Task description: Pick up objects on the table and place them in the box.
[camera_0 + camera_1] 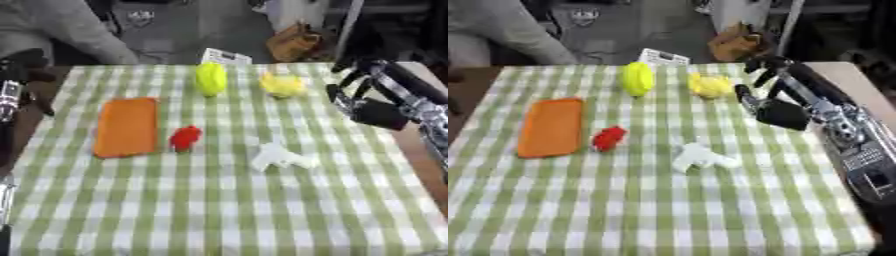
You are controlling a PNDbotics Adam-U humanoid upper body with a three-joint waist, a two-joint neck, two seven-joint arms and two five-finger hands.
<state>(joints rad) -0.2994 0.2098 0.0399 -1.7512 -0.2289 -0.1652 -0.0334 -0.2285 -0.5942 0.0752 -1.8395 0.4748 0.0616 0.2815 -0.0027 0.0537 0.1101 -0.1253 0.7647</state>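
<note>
An orange flat box (128, 126) lies on the left of the green checked table (219, 210). Just right of it sits a small red object (185, 137). A white object (278, 157) lies near the middle. At the far side stand a yellow-green oval object (210, 78) and a yellow object (282, 84). My right hand (780, 113) hovers at the right, close beside the yellow object, fingers relaxed and holding nothing. My left hand (19, 67) shows dimly at the left edge, off the table.
A white card (226, 56) stands at the table's far edge. Behind the table a brown bag (293, 42) sits on the floor. The near half of the cloth holds no objects.
</note>
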